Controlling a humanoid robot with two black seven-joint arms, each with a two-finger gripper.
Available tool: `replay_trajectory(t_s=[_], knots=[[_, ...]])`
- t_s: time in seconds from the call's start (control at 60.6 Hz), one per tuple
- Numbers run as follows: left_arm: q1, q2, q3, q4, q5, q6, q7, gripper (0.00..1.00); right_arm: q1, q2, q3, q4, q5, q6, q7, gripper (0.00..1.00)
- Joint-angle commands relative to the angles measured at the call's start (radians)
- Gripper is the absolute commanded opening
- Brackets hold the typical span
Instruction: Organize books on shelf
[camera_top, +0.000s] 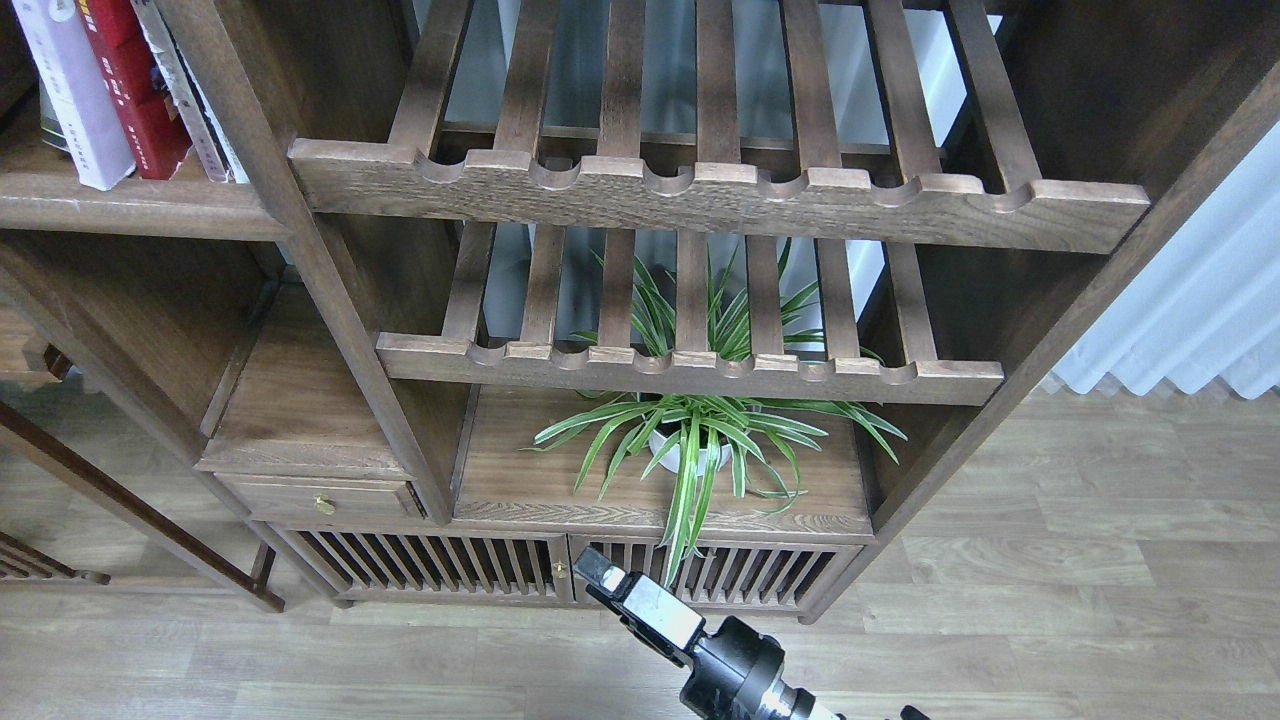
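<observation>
So books (120, 90) upright on shelf (130, 205), top-left of plant (700, 440) | right gripper (600, 578) below plant, grip state unclear | left not seen

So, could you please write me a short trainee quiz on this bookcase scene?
1. True or false: the books stand on the shelf at upper left.
2. The spider plant sits: A) on the floor; B) on the solid board under the lower slatted rack; C) beside the books.
3. How many of the robot's grippers are in view?

Key: 1 true; 2 B; 3 one, the right gripper, at low centre.
</observation>
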Motion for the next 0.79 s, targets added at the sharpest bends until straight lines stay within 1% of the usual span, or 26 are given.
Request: replay_trajectory(t_s=[0.0, 0.132, 0.198, 0.264, 0.297, 0.363, 0.396, 0.512, 0.528, 0.66, 0.776], knots=[[0.083, 0.004, -0.082, -0.060, -0.048, 0.000, -0.001, 0.52, 0.005, 0.010, 0.004, 0.000, 0.001, 0.000, 0.000, 1.00], [0.207, 0.005, -0.211, -0.152, -0.062, 0.000, -0.001, 0.52, 0.008, 0.010, 0.033, 0.000, 0.008, 0.000, 0.000, 1.00], [0.291, 0.007, -0.280, -0.235, -0.082, 0.000, -0.001, 0.53, 0.012, 0.010, 0.042, 0.001, 0.008, 0.000, 0.000, 1.00], [0.363, 0.007, -0.317, -0.295, -0.105, 0.000, -0.001, 0.54, 0.012, 0.010, 0.042, 0.001, 0.008, 0.000, 0.000, 1.00], [0.423, 0.007, -0.343, -0.336, -0.125, 0.000, -0.001, 0.55, 0.014, 0.010, 0.044, 0.001, 0.008, 0.000, 0.000, 1.00], [0.486, 0.007, -0.365, -0.383, -0.151, 0.000, -0.001, 0.56, 0.014, 0.010, 0.044, 0.003, 0.009, 0.000, 0.002, 1.00], [0.547, 0.007, -0.378, -0.418, -0.171, 0.000, -0.001, 0.56, 0.017, 0.010, 0.044, 0.003, 0.012, 0.000, 0.002, 1.00], [0.687, 0.001, -0.407, -0.491, -0.201, 0.000, -0.001, 0.56, 0.020, 0.010, 0.044, 0.003, 0.014, 0.000, 0.005, 1.00], [0.757, -0.008, -0.426, -0.526, -0.226, 0.000, -0.001, 0.56, 0.020, 0.010, 0.044, 0.003, 0.014, 0.000, 0.005, 1.00], [0.882, -0.031, -0.441, -0.577, -0.263, 0.000, -0.001, 0.57, 0.020, 0.010, 0.044, 0.003, 0.014, 0.000, 0.005, 1.00], [0.975, -0.080, -0.443, -0.608, -0.286, 0.000, -0.001, 0.59, 0.020, 0.010, 0.044, 0.003, 0.015, 0.000, 0.005, 1.00]])
